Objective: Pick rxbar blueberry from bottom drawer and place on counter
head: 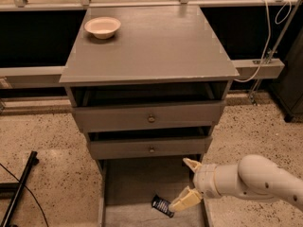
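The rxbar blueberry (162, 205), a small dark bar with pale text lines, lies on the floor of the open bottom drawer (132, 183). My gripper (188, 183) comes in from the right, low over the drawer. It is open, with one pale finger (191, 164) up near the drawer's right side and the other finger (185, 200) just right of the bar, close to it or touching its edge. The grey counter (151, 46) is the cabinet top above.
A pale bowl (102, 27) stands on the counter's back left corner. Two knobbed drawers (150, 119) sit slightly open above the bottom drawer. A black bar (19, 188) lies on the speckled floor at left. A cable (265, 37) hangs at right.
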`<state>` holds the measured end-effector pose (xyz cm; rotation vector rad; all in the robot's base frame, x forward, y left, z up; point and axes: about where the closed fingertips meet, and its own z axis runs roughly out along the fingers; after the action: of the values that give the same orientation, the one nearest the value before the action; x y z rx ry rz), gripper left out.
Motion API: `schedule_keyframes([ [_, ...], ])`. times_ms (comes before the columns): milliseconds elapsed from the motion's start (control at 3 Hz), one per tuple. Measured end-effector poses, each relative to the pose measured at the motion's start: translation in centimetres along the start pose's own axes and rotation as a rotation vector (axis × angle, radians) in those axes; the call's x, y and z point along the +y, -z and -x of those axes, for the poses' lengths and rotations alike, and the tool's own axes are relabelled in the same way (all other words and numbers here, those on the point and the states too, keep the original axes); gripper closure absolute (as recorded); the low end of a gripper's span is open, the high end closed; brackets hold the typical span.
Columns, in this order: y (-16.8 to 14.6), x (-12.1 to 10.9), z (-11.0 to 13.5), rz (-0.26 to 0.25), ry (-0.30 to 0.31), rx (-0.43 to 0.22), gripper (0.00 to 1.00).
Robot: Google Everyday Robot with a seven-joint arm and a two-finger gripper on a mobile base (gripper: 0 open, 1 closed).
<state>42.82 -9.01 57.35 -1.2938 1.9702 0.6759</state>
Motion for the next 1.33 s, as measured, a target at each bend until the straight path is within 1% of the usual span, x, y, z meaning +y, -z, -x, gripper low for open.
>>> schedule_keyframes([
  [333, -0.7, 0.0, -0.7, 0.005, -0.025, -0.003, 0.0],
  [667, -1.8, -0.7, -0.1, -0.006, 0.047, -0.008, 0.0],
  [1000, -6.1, -1.4, -2.1, -0.035, 0.163, -0.028, 0.0],
  [1333, -12.2, -4.3, -6.2, -0.107, 0.215, -0.047, 0.0],
])
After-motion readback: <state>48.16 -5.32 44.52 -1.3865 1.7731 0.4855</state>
